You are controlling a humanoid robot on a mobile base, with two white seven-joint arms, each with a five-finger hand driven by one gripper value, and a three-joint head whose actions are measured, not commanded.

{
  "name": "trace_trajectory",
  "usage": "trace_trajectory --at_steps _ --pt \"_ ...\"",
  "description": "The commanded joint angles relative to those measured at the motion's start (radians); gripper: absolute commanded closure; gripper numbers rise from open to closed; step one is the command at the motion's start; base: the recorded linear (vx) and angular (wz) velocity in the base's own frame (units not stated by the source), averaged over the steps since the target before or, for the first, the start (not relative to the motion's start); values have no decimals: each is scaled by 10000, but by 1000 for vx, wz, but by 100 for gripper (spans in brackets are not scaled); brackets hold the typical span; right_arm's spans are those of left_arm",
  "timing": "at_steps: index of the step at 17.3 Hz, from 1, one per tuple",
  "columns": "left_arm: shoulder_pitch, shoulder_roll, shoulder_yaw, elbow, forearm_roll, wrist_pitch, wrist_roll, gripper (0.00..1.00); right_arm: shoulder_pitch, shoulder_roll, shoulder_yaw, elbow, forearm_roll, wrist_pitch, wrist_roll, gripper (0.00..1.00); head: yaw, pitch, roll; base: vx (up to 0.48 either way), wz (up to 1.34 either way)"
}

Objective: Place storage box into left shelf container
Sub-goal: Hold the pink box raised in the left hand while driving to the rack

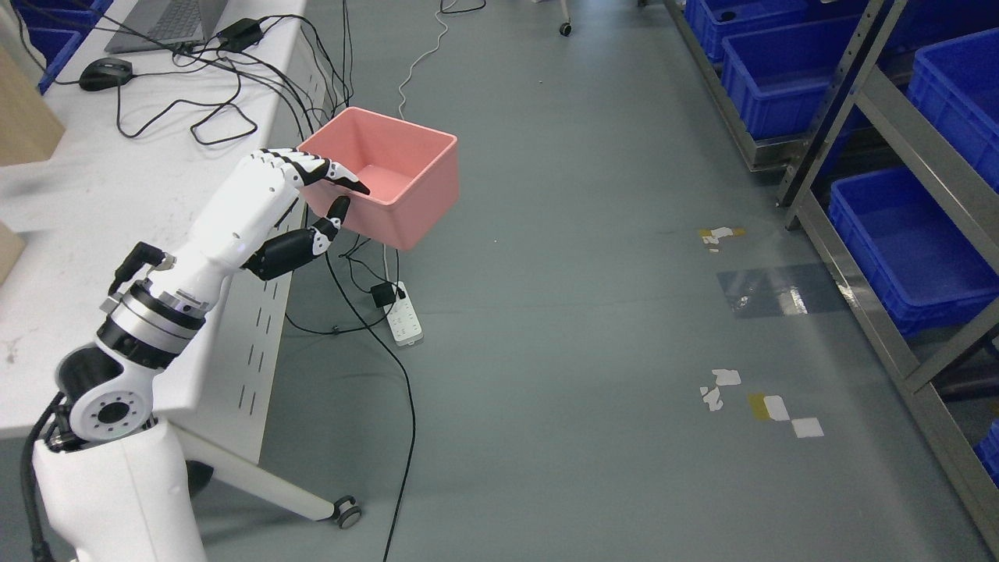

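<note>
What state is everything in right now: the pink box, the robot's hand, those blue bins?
Pink storage box: empty, held in the air beside the table, tilted.
Left hand: shut on the box's near wall, fingers inside, thumb outside.
Blue bins: on the shelf at right, the nearer ones seen into empty.
Power strip: on the floor, plug in.

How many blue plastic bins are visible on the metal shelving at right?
At least 5: two far ones, one upper right, one mid-right, a sliver lower right. Others may be hidden.

White table (94, 203): mouse (104, 73), laptop (168, 22), cables (195, 109).
</note>
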Motion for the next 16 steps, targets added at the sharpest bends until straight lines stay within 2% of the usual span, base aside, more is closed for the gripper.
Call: trace_trajectory --at_steps 1,16 --pt "21 227 156 26 -15 4 21 99 -1 -175 0 0 77 0 3422 0 0 0 0 301 -148" --pt "98 156 49 26 0 4 21 99 -1 -175 0 0 77 0 3422 0 0 0 0 368 -85"
